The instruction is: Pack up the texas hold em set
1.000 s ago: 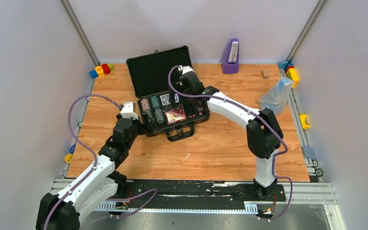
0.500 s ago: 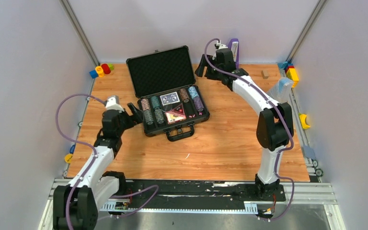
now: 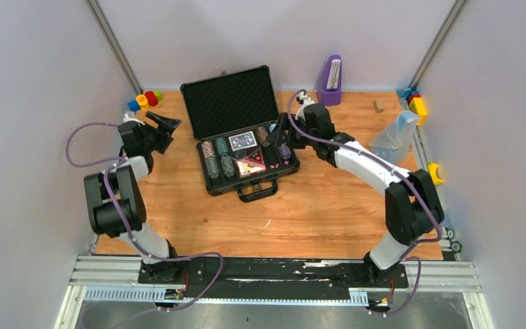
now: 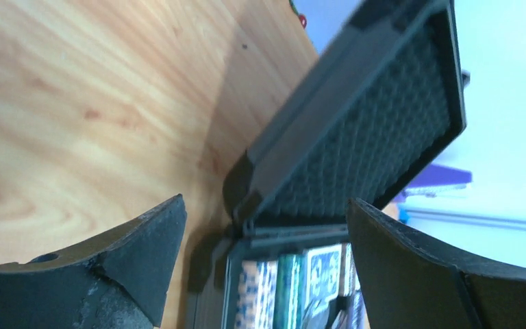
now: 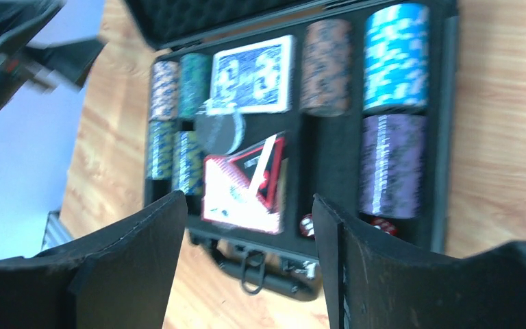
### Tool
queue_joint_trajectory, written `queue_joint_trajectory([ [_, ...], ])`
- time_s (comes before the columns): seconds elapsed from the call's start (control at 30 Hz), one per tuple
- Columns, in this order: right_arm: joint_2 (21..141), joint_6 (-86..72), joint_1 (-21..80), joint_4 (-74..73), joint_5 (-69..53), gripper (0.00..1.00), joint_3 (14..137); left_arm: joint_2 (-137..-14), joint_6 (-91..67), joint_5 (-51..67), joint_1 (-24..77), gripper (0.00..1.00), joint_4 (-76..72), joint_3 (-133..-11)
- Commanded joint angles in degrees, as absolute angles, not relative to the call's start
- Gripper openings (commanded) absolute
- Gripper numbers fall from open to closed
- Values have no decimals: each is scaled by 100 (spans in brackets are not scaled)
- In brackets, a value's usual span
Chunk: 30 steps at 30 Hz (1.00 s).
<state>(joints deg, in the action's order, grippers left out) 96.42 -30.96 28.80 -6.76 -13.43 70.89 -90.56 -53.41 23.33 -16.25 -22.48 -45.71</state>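
Note:
The black case (image 3: 272,173) lies open mid-table, its foam-lined lid (image 3: 229,103) upright at the back. Inside lie chip stacks (image 3: 217,159), a blue card deck (image 3: 242,141) and a red deck with a triangular button (image 3: 250,164). The right wrist view shows blue (image 5: 396,55), purple (image 5: 392,164) and brown (image 5: 325,65) chip stacks, the blue deck (image 5: 253,74), the triangle (image 5: 264,171) and a red die (image 5: 307,225). My right gripper (image 3: 279,131) (image 5: 248,199) hangs open and empty over the case's right rear. My left gripper (image 3: 166,123) (image 4: 266,205) is open and empty, left of the lid (image 4: 363,137).
A purple upright holder (image 3: 329,81) stands at the back. Toy blocks (image 3: 144,101) sit in the back left corner, more blocks (image 3: 416,103) at the back right. A clear plastic bag (image 3: 394,135) lies right of the case. A small wooden block (image 3: 379,105) is near it.
My left arm swung from the case's front left to the back left, beside the lid. My right arm rose toward the purple holder, then came back over the case's right rear.

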Motion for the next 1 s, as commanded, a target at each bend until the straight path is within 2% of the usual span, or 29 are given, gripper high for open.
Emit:
queue_joint_trajectory([
  [0.0, 8839, -3328, 3266, 235, -1415, 69, 6632, -10137, -6358, 2869, -1851, 84, -3148, -5347],
  [0.03, 8723, -3324, 3342, 283, -1367, 68, 6548, -10546, -6582, 2987, -1866, 77, -3331, -5602],
  [0.1, 8549, -3270, 3435, 350, -1305, 68, 6422, -11123, -6842, 3131, -1894, 54, -3501, -6021],
  [0.13, 8467, -3241, 3455, 346, -1275, 68, 6384, -11425, -6902, 3169, -1897, 36, -3552, -6157],
  [0.17, 8369, -3224, 3462, 349, -1253, 68, 6336, -11570, -7008, 3205, -1898, 27, -3617, -6397],
  [0.2, 8286, -3186, 3463, 345, -1210, 68, 6291, -11811, -7058, 3211, -1892, 9, -3650, -6512],
  [0.27, 8132, -3118, 3463, 343, -1113, 68, 6180, -12176, -7032, 3298, -1862, 0, -3554, -6941],
  [0.47, 7953, -2899, 3458, 256, -1025, 65, 6070, -13146, -6897, 4199, -1617, 0, -2853, -8912],
  [0.6, 7974, -2865, 3462, 145, -1208, 64, 6092, -13717, -7233, 4948, -1448, 0, -3193, -9622],
  [0.67, 7937, -2853, 3461, 128, -1280, 64, 6062, -13946, -7682, 5462, -1332, 0, -3871, -9841],
  [0.77, 7842, -2804, 3462, 53, -1267, 64, 6011, -13895, -8595, 5857, -1073, 0, -4967, -9813],
  [0.87, 7701, -2725, 3457, 24, -1180, 64, 5921, -13443, -9003, 5927, -982, 0, -6176, -9154],
  [0.97, 7505, -2690, 3457, -241, -1029, 64, 5789, -12772, -9026, 5911, -968, 0, -6595, -8555],
])
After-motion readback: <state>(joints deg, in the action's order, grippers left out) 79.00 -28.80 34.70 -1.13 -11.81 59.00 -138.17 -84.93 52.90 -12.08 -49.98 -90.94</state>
